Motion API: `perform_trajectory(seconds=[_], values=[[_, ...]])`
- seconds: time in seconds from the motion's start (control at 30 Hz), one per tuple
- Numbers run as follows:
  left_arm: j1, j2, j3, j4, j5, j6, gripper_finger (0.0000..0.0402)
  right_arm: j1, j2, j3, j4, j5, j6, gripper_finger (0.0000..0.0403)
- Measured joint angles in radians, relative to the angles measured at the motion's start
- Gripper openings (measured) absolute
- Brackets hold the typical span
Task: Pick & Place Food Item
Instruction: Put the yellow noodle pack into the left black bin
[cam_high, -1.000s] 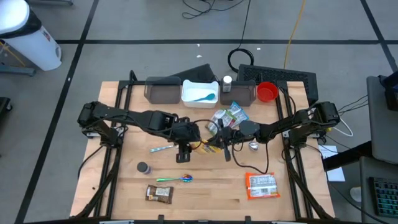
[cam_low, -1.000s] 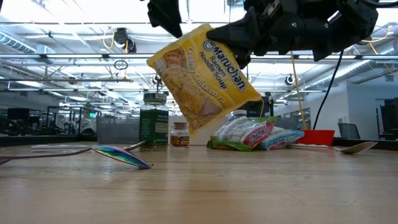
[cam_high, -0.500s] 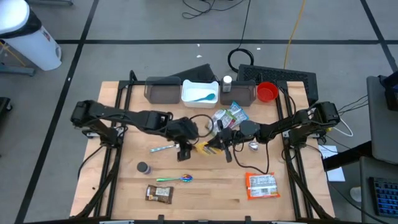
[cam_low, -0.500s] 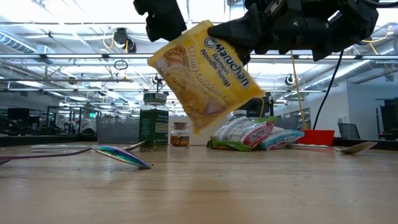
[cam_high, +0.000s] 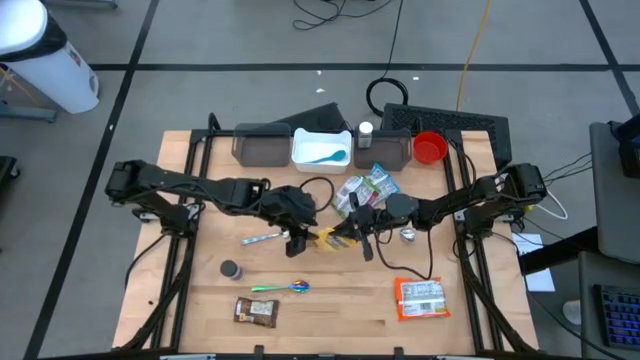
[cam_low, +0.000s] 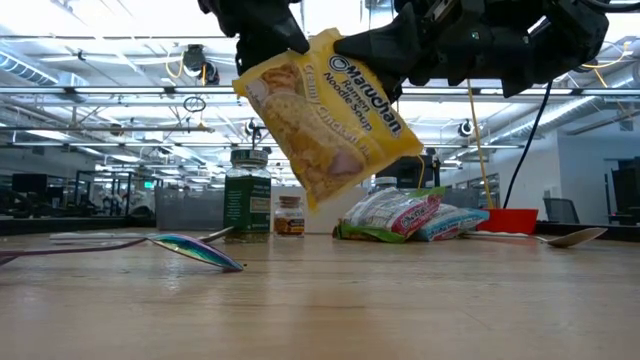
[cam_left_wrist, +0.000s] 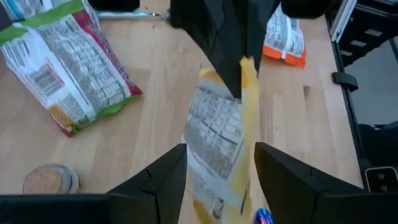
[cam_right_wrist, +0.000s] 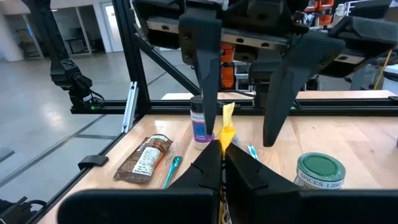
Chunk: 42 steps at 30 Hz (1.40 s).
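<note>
A yellow ramen noodle packet (cam_low: 325, 115) hangs in the air above the middle of the wooden bench (cam_high: 340, 300), tilted, with its lower corner clear of the surface. The right hand (cam_right_wrist: 221, 163) is pinched closed on one edge of the packet and carries its weight. The left hand (cam_left_wrist: 214, 165), facing it from the 9 o'clock side, has its fingers part open on either side of the packet without gripping it. Judging from this, the hold is thin: a slippery wrapper held only by its edge could slide free or swing. If the left hand closes off-centre, it may crumple the packet or knock it loose. Below and toward 12 o'clock lie green snack bags (cam_high: 365, 187). A colourful spoon (cam_low: 195, 250) lies toward 7 o'clock. A spice jar (cam_low: 248, 207) stands behind. A dropped packet could land on any of these.
</note>
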Motion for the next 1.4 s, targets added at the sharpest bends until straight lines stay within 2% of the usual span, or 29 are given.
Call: perform_trajectory(seconds=[0.13, 0.23, 0.4, 0.6, 0.87, 1.0, 1.17, 1.27, 1.4], values=[[0.001, 0.000, 0.000, 0.008, 0.018, -0.009, 0.0194, 0.000, 0.000, 0.000, 0.000, 0.001, 0.000, 0.0000], [0.002, 0.006, 0.000, 0.003, 0.019, -0.022, 0.0174, 0.000, 0.000, 0.000, 0.000, 0.001, 0.000, 0.0000], [0.006, 0.008, 0.000, 0.002, 0.018, -0.028, 0.0110, 0.000, 0.000, 0.000, 0.000, 0.001, 0.000, 0.0000], [0.013, 0.008, 0.000, 0.001, 0.019, -0.032, 0.0012, 0.000, 0.000, 0.000, 0.000, 0.002, 0.000, 0.0000], [0.018, 0.008, 0.000, -0.005, 0.021, -0.071, 0.0004, -0.001, 0.000, 0.000, 0.004, 0.002, -0.019, 0.0004], [0.018, 0.008, 0.000, -0.012, 0.020, -0.080, 0.0003, 0.000, 0.000, 0.000, 0.007, 0.002, -0.026, 0.0037], [0.029, 0.009, 0.033, -0.056, 0.017, -0.108, 0.0002, -0.003, -0.002, 0.000, 0.022, 0.008, -0.034, 0.0113], [0.042, 0.009, 0.078, -0.110, 0.015, -0.128, 0.0002, -0.015, -0.026, -0.008, -0.007, 0.030, -0.031, 0.0156], [0.058, 0.009, 0.172, -0.239, -0.054, -0.113, 0.0001, -0.037, -0.089, -0.043, -0.027, 0.055, -0.013, 0.0193]])
